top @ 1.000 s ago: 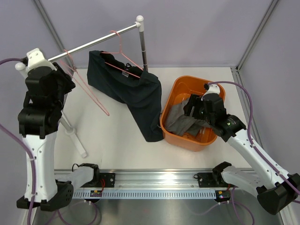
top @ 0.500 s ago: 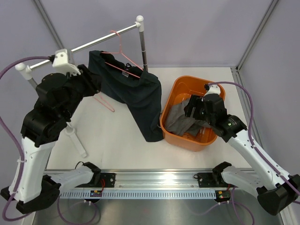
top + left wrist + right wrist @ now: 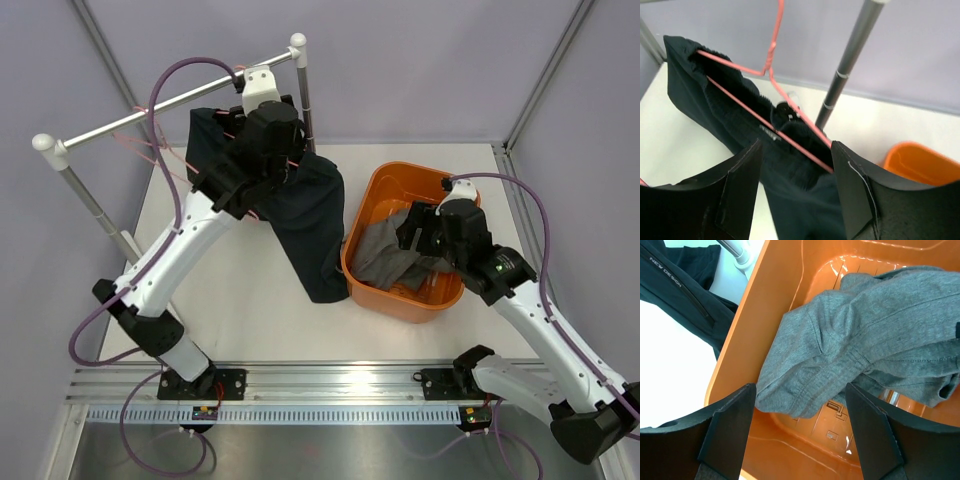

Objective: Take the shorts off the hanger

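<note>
Navy shorts hang on the pink hanger — left gripper spread wide just before them; grey shorts lie in the orange basket under the right gripper, also spread.

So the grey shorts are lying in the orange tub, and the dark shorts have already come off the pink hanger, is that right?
Not quite. The grey shorts do lie in the orange tub, but the dark navy shorts are not off: they hang on the pink hanger, waistband over its bar. The left wrist view shows this.
</note>
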### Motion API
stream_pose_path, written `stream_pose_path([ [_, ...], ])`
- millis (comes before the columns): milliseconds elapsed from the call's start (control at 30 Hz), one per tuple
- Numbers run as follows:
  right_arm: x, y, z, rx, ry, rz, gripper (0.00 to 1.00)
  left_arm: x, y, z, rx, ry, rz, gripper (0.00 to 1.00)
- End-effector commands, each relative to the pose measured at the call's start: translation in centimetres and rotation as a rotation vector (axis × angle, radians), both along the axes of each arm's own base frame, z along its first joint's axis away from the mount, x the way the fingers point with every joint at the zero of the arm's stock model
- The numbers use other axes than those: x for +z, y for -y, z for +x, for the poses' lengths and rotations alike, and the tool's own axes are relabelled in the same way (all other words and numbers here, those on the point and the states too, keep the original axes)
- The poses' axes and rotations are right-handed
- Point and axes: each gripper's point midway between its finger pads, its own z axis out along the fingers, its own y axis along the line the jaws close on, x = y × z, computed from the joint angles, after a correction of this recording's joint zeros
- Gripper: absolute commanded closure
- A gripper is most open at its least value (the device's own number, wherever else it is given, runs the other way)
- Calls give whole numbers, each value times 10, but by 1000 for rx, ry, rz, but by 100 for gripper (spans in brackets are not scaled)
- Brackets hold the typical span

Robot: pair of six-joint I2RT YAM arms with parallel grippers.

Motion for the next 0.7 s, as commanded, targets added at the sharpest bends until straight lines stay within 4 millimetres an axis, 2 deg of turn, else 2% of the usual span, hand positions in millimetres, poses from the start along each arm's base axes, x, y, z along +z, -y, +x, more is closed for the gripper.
stream_pose_path([
  [0,25,3,-2,11,51,0,19,53,-27,13,218,180,-59,38],
  [133,27,3,-3,19,63,-3,19,59,-31,28,295,208,-28,38],
  [167,25,3,-2,22,60,-10,19,54,-32,35,313,200,-10,38],
  [200,24,3,-1,24,58,-14,19,60,-36,36,332,211,-16,38],
  [267,22,2,0,29,53,-21,18,56,-45,43,356,193,-1,38],
  [467,21,-4,3,48,52,-13,19,28,-58,70,367,131,0,38],
  [667,24,-4,5,56,61,-24,18,9,-59,94,357,103,-16,39],
])
